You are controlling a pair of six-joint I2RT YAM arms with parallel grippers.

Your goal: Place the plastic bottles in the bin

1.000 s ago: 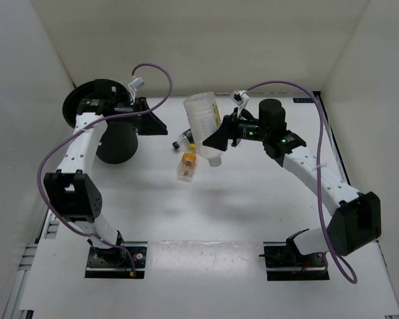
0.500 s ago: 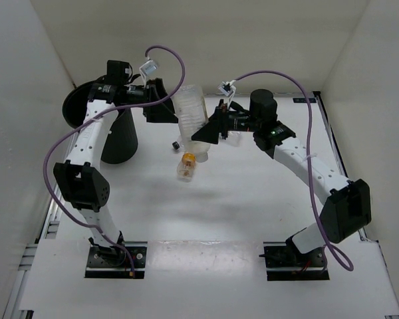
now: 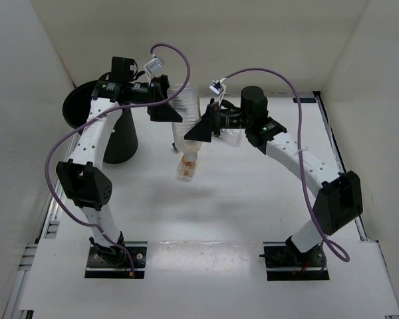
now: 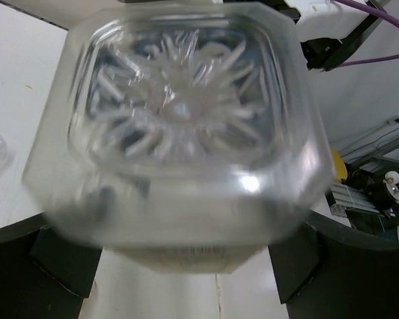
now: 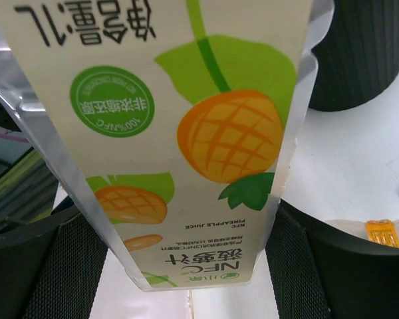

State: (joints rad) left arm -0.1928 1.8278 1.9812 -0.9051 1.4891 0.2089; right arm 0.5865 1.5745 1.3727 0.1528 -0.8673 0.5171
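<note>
while the big bottle point(image 3: 185, 106) is hanging in mid-air btwn the two arms, the main risk is a drop. top view: if the right gripper point(image 3: 193, 133) is letting go before the left gripper point(image 3: 175, 114) is biting, the bottle is probably falling onto the small bottle point(image 3: 188, 166) w/ orange cap, which is lying on the table point(image 3: 253, 199) just beside its lower end, and knocking it away. right gripper is clamping the big bottle across its label. left gripper is standing fully spread at the bottle's base end. left arm is arching up past the bin point(image 3: 113, 143), which is sitting far left, apart from both bottles. right arm is stretching in from the right.

left wrist view: moulded base of the big bottle is filling the frame, blurred. fingers point(image 4: 53, 266) are showing at both lower corners, wide apart; contact not clear. the base is looking broad for that spread, so a bite may be slipping off the slick wall.

right wrist view: fingers point(image 5: 319, 266) are pressing both sides of the pineapple label. bin is showing upper right, small bottle at lower right edge.
</note>
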